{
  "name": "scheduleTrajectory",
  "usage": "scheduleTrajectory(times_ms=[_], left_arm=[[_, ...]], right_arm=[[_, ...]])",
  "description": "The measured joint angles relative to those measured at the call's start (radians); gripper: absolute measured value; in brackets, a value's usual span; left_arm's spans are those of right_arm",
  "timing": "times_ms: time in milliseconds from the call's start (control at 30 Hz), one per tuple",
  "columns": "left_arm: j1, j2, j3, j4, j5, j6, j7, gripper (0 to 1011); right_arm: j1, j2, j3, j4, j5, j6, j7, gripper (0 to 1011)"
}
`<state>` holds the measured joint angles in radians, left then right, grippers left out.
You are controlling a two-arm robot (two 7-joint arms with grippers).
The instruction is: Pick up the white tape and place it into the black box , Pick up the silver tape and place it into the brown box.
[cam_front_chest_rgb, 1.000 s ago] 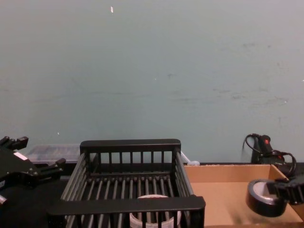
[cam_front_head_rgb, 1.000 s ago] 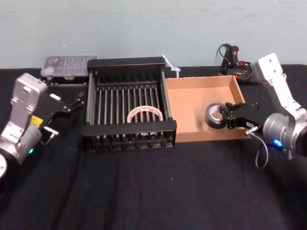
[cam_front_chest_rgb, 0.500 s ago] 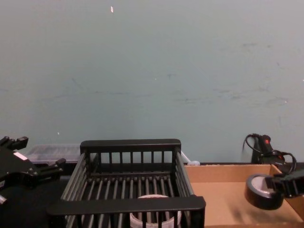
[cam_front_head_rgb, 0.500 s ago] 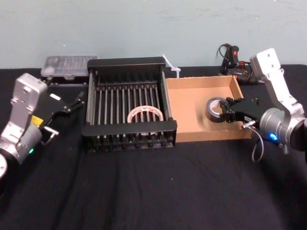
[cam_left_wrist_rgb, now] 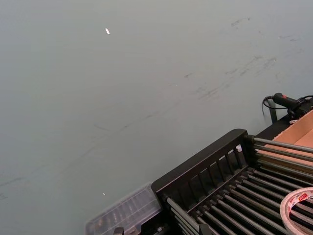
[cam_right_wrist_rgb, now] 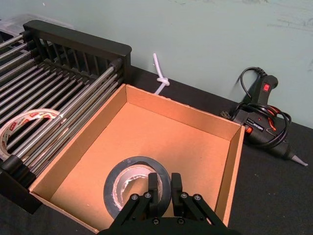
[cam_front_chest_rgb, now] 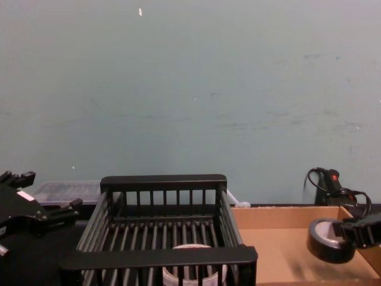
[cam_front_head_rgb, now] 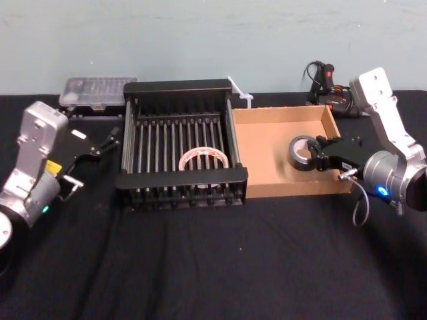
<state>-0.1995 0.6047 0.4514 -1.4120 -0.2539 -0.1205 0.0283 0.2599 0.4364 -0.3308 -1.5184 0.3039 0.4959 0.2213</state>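
The silver tape [cam_front_head_rgb: 297, 157] hangs tilted just over the floor of the brown box [cam_front_head_rgb: 267, 150], near its right wall. My right gripper [cam_front_head_rgb: 319, 155] is shut on the roll's wall; in the right wrist view the gripper [cam_right_wrist_rgb: 165, 188] pinches the rim of the silver tape [cam_right_wrist_rgb: 117, 183] above the brown box [cam_right_wrist_rgb: 161, 137]. The white tape [cam_front_head_rgb: 203, 160] lies flat on the bars of the black box [cam_front_head_rgb: 180, 179], toward its front right. My left gripper [cam_front_head_rgb: 90, 157] stays open to the left of the black box, holding nothing.
A black glue gun [cam_front_head_rgb: 327, 83] with its cord lies behind the brown box. A clear plastic case [cam_front_head_rgb: 93, 90] sits behind the black box's left corner, and a white tie [cam_front_head_rgb: 239, 90] pokes up between the boxes. Bare black cloth [cam_front_head_rgb: 213, 260] stretches in front.
My right gripper has carried the silver tape slightly farther back over the brown box, then settled. The left arm and the white tape have not moved.
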Motion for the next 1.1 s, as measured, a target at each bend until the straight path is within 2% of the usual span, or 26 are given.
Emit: scheduleTrajectory(times_ms=[167, 267, 367, 433, 533, 600, 633, 700, 1033, 1100], left_arm=[[0.0, 0.0, 0.0, 0.0, 0.0, 0.0, 0.0, 1001], [0.0, 0.0, 0.0, 0.0, 0.0, 0.0, 0.0, 1001], [0.0, 0.0, 0.0, 0.0, 0.0, 0.0, 0.0, 1002], [0.0, 0.0, 0.0, 0.0, 0.0, 0.0, 0.0, 1001], [0.0, 0.0, 0.0, 0.0, 0.0, 0.0, 0.0, 1001], [0.0, 0.0, 0.0, 0.0, 0.0, 0.0, 0.0, 1001], [0.0, 0.0, 0.0, 0.0, 0.0, 0.0, 0.0, 1001], [0.0, 0.0, 0.0, 0.0, 0.0, 0.0, 0.0, 1001], [0.0, 0.0, 0.0, 0.0, 0.0, 0.0, 0.0, 1001], [0.0, 0.0, 0.0, 0.0, 0.0, 0.0, 0.0, 1001]], right_arm=[[0.0, 0.001, -0.001, -0.001, 0.0, 0.0, 0.0, 165], [-0.001, 0.001, -0.001, -0.001, 0.0, 0.0, 0.001, 217], [-0.001, 0.001, -0.001, -0.002, 0.0, 0.0, 0.001, 335], [-0.001, 0.001, -0.001, -0.002, 0.0, 0.0, 0.001, 366], [-0.001, 0.002, -0.002, -0.002, 0.0, 0.0, 0.001, 492], [-0.001, 0.002, -0.002, -0.003, 0.001, 0.0, 0.001, 531], [-0.001, 0.002, -0.002, -0.003, 0.001, 0.0, 0.001, 593], [-0.001, 0.002, -0.002, -0.003, 0.001, 0.0, 0.001, 625], [-0.001, 0.002, -0.002, -0.003, 0.002, 0.0, 0.001, 940], [-0.001, 0.002, -0.002, -0.003, 0.001, 0.0, 0.001, 977]])
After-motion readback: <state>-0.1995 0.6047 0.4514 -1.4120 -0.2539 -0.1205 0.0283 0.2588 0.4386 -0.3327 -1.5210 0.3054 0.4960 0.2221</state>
